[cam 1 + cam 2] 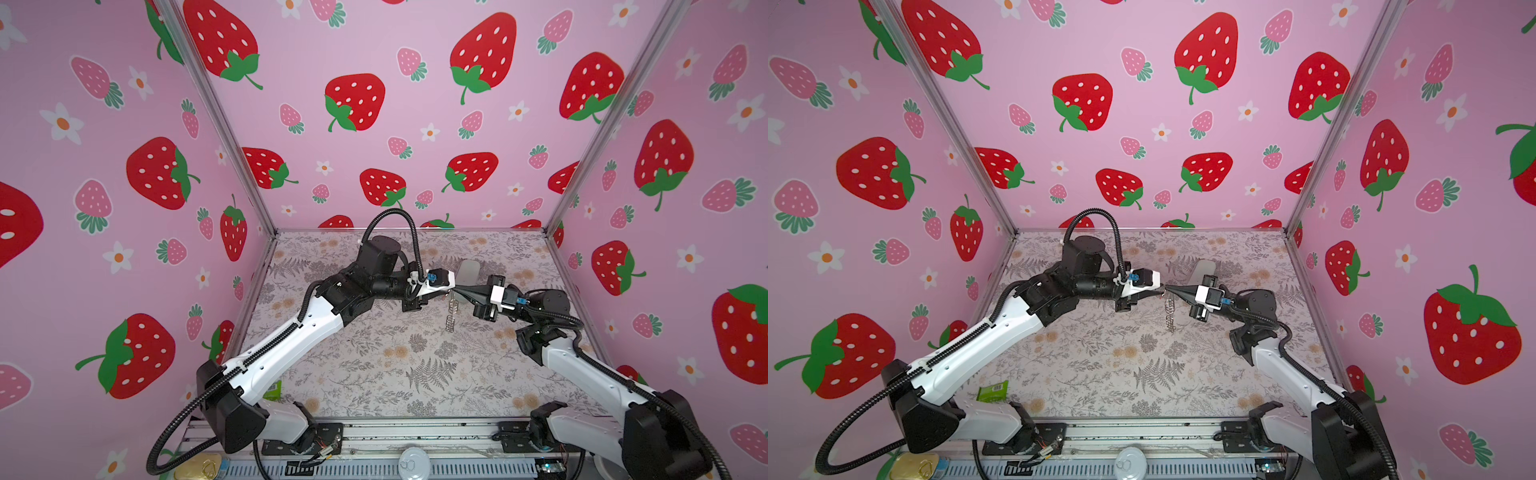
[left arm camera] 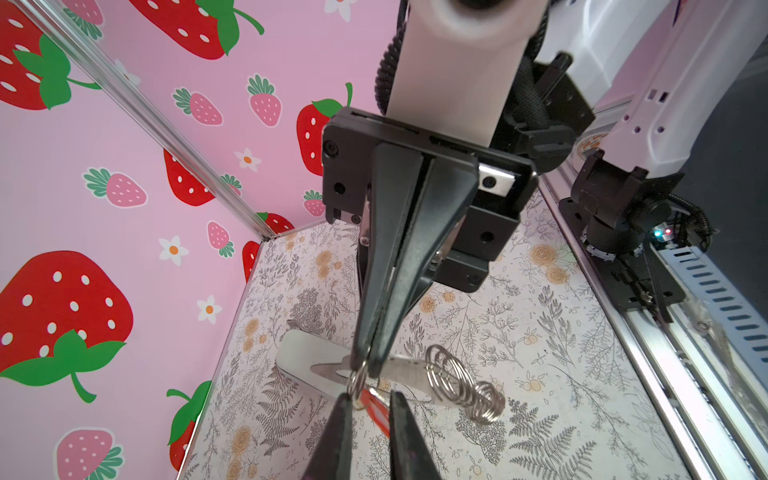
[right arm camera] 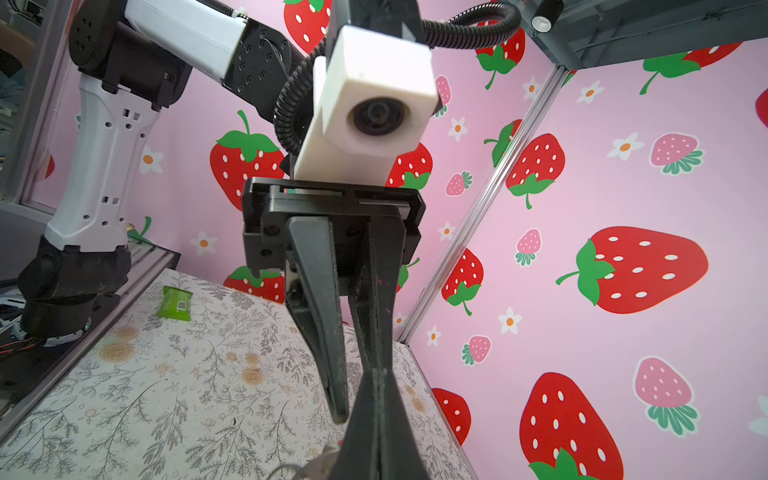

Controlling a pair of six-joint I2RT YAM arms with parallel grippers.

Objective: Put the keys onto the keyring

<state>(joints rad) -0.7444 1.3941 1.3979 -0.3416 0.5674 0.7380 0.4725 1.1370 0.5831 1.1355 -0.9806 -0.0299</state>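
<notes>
Both arms reach inward, tips meeting mid-air; L claw (image 2: 370, 397) jaws slightly apart, R claw (image 2: 365, 363) pinched shut.

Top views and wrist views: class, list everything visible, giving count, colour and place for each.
keyring: one chain, silver rings, hanging above the mat
key: one, red tag, raised beside the keyring's top
case: one, pale, on the mat beyond the grippers
packet: one, green, mat's near left corner
tin: one, gold, in front of the mat, left
can: one, white, in front of the mat, middle
mat: one, floral grey, covering the table
walls: three, pink with strawberries
left gripper: one, black, tips around the key
right gripper: one, black, shut on the keyring
</notes>
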